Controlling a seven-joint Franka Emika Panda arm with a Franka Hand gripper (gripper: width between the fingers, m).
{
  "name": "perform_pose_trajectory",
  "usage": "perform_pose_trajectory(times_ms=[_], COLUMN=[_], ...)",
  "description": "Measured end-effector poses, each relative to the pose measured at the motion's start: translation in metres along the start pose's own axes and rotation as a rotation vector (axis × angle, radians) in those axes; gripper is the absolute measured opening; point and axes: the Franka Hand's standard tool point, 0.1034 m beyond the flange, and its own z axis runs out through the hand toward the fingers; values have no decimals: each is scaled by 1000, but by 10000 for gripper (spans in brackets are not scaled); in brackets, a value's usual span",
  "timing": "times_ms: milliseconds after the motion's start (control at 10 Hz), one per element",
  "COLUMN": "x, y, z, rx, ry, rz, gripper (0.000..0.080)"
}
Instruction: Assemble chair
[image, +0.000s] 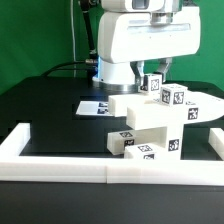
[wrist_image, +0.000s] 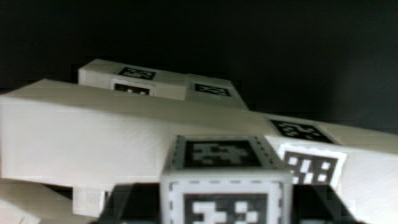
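The partly joined chair (image: 148, 118) is a stack of chunky white slabs and blocks with black-and-white tags, near the front of the black table. My gripper (image: 155, 76) hangs just above its top, shut on a small tagged cube-like leg (image: 155, 85). Another tagged cube (image: 177, 98) sits on the chair beside it. In the wrist view the held leg (wrist_image: 224, 178) fills the space between my dark fingers (wrist_image: 128, 203), with the gripper (wrist_image: 224, 208) closed on its sides. Below it lie the chair's white slabs (wrist_image: 107, 125) and tagged faces (wrist_image: 306, 150).
The marker board (image: 97, 105) lies flat on the table at the exterior view's left of the chair. A low white border wall (image: 60, 165) runs along the front and sides. A round white part (image: 205, 103) of the chair sticks out at the right.
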Motion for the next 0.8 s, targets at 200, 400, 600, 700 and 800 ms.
perform_pose_trajectory(times_ms=[200, 400, 600, 700, 800], x=[0, 0, 0, 0, 0], y=[1, 1, 1, 1, 1], z=[0, 0, 0, 0, 0], rx=[0, 0, 0, 0, 0], ry=[1, 1, 1, 1, 1], rz=[2, 3, 3, 3, 11], gripper=[287, 287, 287, 287, 287])
